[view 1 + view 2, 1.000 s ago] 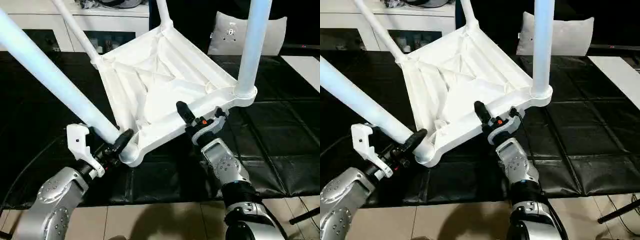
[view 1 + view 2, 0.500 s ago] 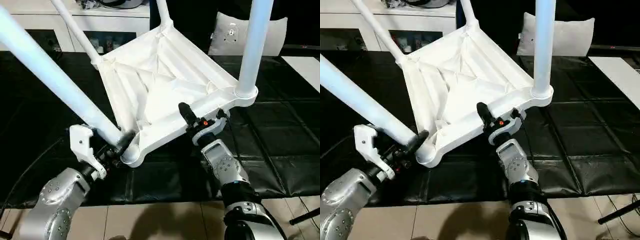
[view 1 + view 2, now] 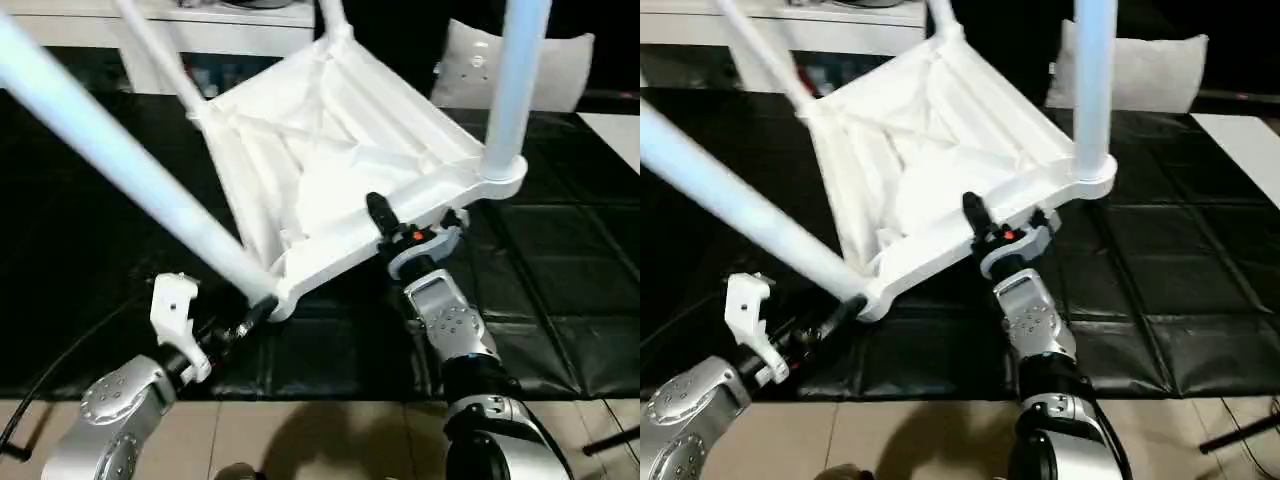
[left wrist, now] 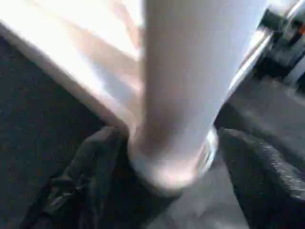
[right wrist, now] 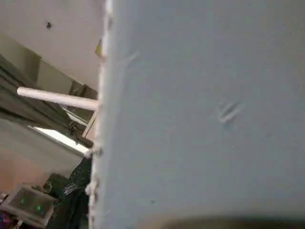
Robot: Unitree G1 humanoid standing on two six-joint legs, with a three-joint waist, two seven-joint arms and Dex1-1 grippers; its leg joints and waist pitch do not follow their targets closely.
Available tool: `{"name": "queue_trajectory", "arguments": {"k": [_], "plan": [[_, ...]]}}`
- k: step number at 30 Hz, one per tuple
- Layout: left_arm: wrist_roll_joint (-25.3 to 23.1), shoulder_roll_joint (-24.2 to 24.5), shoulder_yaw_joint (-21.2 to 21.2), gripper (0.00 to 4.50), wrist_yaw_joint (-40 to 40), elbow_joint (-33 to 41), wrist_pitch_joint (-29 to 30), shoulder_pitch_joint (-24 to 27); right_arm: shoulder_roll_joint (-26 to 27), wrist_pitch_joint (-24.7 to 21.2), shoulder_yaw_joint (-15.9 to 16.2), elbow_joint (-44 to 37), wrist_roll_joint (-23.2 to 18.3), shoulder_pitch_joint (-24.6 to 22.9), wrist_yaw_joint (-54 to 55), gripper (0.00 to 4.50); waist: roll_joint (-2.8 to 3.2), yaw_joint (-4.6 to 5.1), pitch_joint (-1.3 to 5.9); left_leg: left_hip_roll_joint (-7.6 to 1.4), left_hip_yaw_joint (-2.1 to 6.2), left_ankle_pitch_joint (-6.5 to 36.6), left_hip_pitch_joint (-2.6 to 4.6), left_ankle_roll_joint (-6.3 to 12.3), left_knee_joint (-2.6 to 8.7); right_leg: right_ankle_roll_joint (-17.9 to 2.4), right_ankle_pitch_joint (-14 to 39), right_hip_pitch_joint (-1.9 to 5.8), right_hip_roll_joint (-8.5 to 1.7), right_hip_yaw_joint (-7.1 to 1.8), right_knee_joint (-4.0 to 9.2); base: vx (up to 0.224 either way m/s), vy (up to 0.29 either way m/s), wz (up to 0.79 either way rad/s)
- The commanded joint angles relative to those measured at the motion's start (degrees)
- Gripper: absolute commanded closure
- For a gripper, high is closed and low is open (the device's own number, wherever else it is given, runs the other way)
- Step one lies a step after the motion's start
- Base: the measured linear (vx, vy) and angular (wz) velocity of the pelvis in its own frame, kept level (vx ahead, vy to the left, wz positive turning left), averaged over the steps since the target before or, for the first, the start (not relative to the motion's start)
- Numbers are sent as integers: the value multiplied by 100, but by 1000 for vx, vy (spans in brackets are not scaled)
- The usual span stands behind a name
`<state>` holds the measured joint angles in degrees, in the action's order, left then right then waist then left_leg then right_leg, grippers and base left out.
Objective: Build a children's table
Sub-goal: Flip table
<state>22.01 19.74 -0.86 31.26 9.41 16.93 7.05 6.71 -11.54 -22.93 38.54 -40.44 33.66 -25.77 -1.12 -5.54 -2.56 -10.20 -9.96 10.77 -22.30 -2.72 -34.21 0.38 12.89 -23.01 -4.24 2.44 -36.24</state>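
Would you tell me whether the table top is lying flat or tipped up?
Tipped up: the table top slants, ribbed underside facing the camera, its near edge held by the right pincer.

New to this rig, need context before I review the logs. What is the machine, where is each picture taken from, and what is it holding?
It is a humanoid robot with two silver arms, each ending in a two-fingered black tool. The two wide pictures come from the two eyes of a camera on its head, looking down over its forearms. The other two come from a camera on each wrist.

The work is an all-white plastic children's table, tipped upside down over a black-covered table, its ribbed underside facing the camera and its long white tube legs plugged into round corner sockets.

The left tool is at the near corner socket, its fingers either side of the leg's base, as the left wrist picture shows close up. The right tool is clamped on the tabletop's near edge. A white cabinet stands behind.
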Motion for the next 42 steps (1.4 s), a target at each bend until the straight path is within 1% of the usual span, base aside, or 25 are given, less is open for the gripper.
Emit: {"name": "queue_trajectory", "arguments": {"k": [1, 3, 4, 6, 8, 10, 13, 16, 17, 19, 20, 23, 24, 26, 27, 29, 32, 33, 34, 35, 36, 37, 39, 40, 42], "plan": [[-217, 101, 4, 46, 239, -346, -341, 66, -303, 693, -376, -757, -138, 386, 105, 240, 70, 1, 366, -257, 31, 309, 196, 226, 366, -1197, -480, 262, -301, -215, 320, 0, 0, 0], [-297, 134, -36, 29, 390, -777, -719, 23, -400, 795, -402, -879, -54, 365, 172, 241, 65, -55, 365, -265, 31, 385, 210, 142, 378, -1112, -398, 252, -302, -216, 327, 0, 0, 0], [-410, 178, -65, 29, 532, -1295, -1188, -68, -494, 903, -383, -996, 90, 326, 242, 241, 63, -86, 359, -254, 31, 413, 214, 128, 381, -1067, -378, 234, -298, -218, 340, 0, 0, 0], [-452, 216, -77, 12, 720, -1687, -1525, -129, -563, 1057, -406, -1122, 215, 289, 340, 241, 62, -97, 366, -253, 39, 464, 194, 62, 399, -976, -301, 256, -321, -225, 341, 0, 0, 0], [-474, 231, -66, 0, 811, -1825, -1665, -160, -590, 1034, -439, -1185, 201, 270, 376, 242, 55, -81, 359, -266, 41, 669, 180, -39, 424, -988, -151, 255, -340, -223, 342, 0, 0, 0], [-519, 278, -5, 0, 977, -1896, -1868, -183, -732, 1018, -372, -1363, 367, 170, 427, 246, 50, -71, 352, -264, 40, 790, 178, -69, 434, -979, 22, 252, -346, -229, 365, 0, 0, 0], [-471, 283, 57, 0, 1220, -1686, -2057, -173, -1028, 885, -128, -1678, 768, -43, 617, 249, 54, -72, 354, -272, 40, 794, 180, -103, 432, -948, 43, 248, -347, -234, 366, 0, 0, 0], [-420, 260, 129, 0, 1345, -1505, -2182, -246, -1242, 776, 64, -1980, 1119, -213, 812, 249, 56, -68, 352, -253, 36, 711, 155, -68, 420, -964, -87, 255, -334, -234, 355, 0, 0, 0], [-389, 286, 209, 0, 1394, -1218, -2127, -335, -1430, 583, 259, -2289, 1500, -356, 1005, 249, 59, -65, 345, -259, 39, 719, 161, -90, 427, -935, -32, 250, -326, -234, 363, 0, 0, 0], [-371, 306, 237, 0, 1412, -1086, -2078, -361, -1495, 506, 332, -2403, 1637, -403, 1072, 249, 55, -66, 355, -261, 32, 718, 173, -96, 416, -936, -73, 248, -320, -233, 352, 0, 0, 0], [-323, 374, 268, 0, 1453, -800, -1948, -410, -1559, 306, 391, -2600, 1768, -446, 1256, 249, 45, -56, 337, -253, 37, 761, 157, -118, 428, -917, 36, 258, -315, -232, 358, 0, 0, 0], [-312, 397, 238, 0, 1443, -524, -1915, -542, -1678, 66, 465, -2823, 1947, -461, 1596, 249, 39, -27, 325, -238, 33, 977, 171, -174, 436, -851, 431, 248, -311, -244, 394, 0, 0, 0], [-377, 337, 330, 0, 1168, -48, -1542, -750, -1744, 40, 540, -2881, 2077, -466, 1652, 249, 39, -16, 320, -239, 37, 1009, 166, -195, 442, -837, 497, 250, -313, -245, 401, 0, 0, 0], [-389, 258, 468, 0, 822, 619, -992, -1024, -1809, 1, 624, -2961, 2238, -467, 1744, 250, 56, -9, 325, -263, 32, 1131, 210, -271, 433, -859, 497, 220, -299, -241, 382, 0, 0, 0], [-389, 258, 468, 0, 822, 619, -992, -1024, -1809, 1, 624, -2961, 2238, -467, 1744, 250, 53, -14, 323, -261, 40, 1113, 193, -271, 435, -865, 502, 231, -305, -240, 389, 0, 0, 0], [-252, 220, 506, 0, 655, 1046, -683, -1169, -1793, -211, 627, -3140, 2222, -458, 1989, 250, 31, -11, 329, -235, 41, 989, 163, -266, 422, -796, 424, 255, -285, -239, 371, 0, 0, 0], [-181, 253, 488, 0, 452, 1458, -321, -1317, -1794, -540, 876, -3424, 2624, -477, 2351, 251, 26, 3, 335, -203, 32, 822, 141, -254, 397, -734, 308, 251, -258, -239, 368, 0, 0, 0], [-207, 263, 480, 0, 425, 1487, -286, -1328, -1756, -596, 886, -3446, 2607, -473, 2392, 251, 27, 6, 336, -201, 31, 824, 147, -258, 398, -715, 320, 248, -253, -240, 373, 0, 0, 0], [-349, 302, 455, 0, 335, 1545, -184, -1372, -1637, -721, 940, -3489, 2568, -467, 2494, 251, 20, 6, 332, -197, 31, 876, 147, -273, 399, -672, 424, 240, -250, -239, 388, 0, 0, 0], [-423, 313, 449, 0, 305, 1547, -171, -1397, -1623, -710, 985, -3488, 2621, -470, 2515, 251, 31, 7, 329, -204, 30, 918, 157, -293, 406, -650, 478, 229, -249, -241, 392, 0, 0, 0], [-685, 349, 440, 0, 177, 1554, -103, -1494, -1618, -664, 1148, -3484, 2813, -486, 2532, 251, 36, 11, 322, -209, 40, 1028, 164, -332, 417, -597, 633, 217, -249, -237, 411, 0, 0, 0], [-704, 352, 440, 0, 167, 1555, -96, -1502, -1619, -662, 1160, -3484, 2826, -487, 2531, 251, 37, 17, 326, -211, 43, 1075, 171, -362, 418, -570, 679, 216, -244, -235, 412, 0, 0, 0], [-1139, 493, 466, 0, -79, 1538, 47, -1724, -1595, -885, 1489, -3563, 2973, -528, 2497, 251, 36, 33, 327, -197, 65, 1131, 156, -426, 427, -457, 745, 227, -239, -234, 412, 0, 0, 0], [-1139, 493, 466, 0, -79, 1538, 47, -1724, -1595, -885, 1489, -3563, 2973, -528, 2497, 251, 36, 35, 328, -198, 67, 1132, 156, -432, 430, -445, 738, 228, -243, -235, 413, 0, 0, 0], [-1443, 609, 447, 0, -313, 1464, 21, -1965, -1632, -1045, 1802, -3616, 3221, -530, 2509, 251, 20, 52, 330, -197, 68, 1132, 152, -452, 428, -447, 721, 225, -250, -235, 411, 0, 0, 0]]}}
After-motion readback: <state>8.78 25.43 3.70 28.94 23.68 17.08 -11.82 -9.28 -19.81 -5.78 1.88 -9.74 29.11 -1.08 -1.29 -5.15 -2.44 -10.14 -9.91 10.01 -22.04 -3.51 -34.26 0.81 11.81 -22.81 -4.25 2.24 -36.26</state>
